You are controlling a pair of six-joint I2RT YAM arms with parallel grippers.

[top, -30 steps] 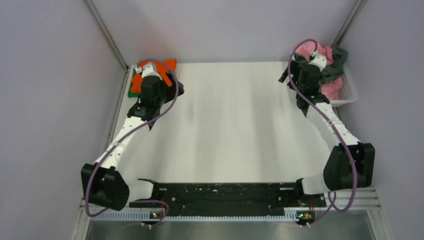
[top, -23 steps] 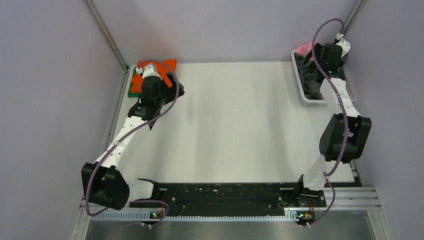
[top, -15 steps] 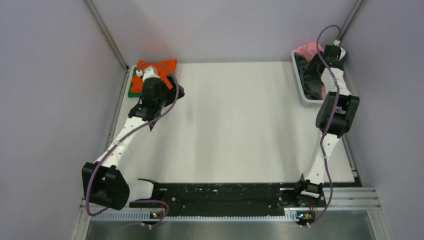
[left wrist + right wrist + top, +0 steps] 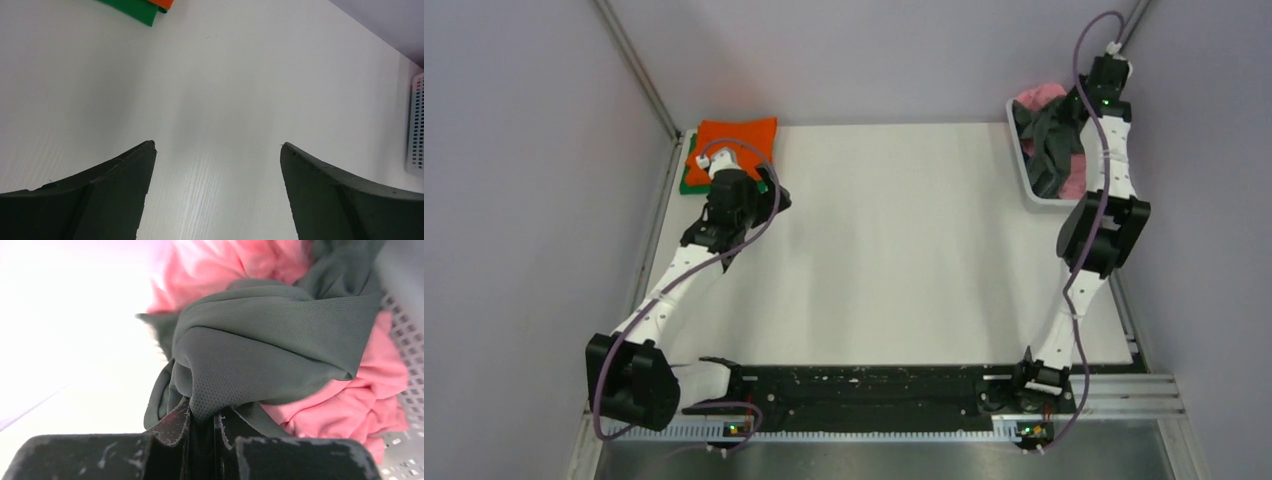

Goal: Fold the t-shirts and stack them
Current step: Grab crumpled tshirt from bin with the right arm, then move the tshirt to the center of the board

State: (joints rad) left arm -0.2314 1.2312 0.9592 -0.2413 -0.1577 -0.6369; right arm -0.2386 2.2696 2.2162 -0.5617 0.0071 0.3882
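White basket (image 4: pixel 1020 165) at 1 o'clock w/ pink tee (image 4: pixel 235 257) and dark grey tee (image 4: pixel 270 345) inside, R gripper (image 4: pixel 202 422) fingers pinching grey cloth, L gripper (image 4: pixel 217 145) fingers spread, folded orange tee (image 4: pixel 734 135) on green tee (image 4: pixel 690 186) at 11 o'clock

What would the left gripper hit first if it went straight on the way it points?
Probably only bare table; the open left gripper frames nothing else. In the wrist view the green shirt lies off to one side of that line, and the basket far off to the other.
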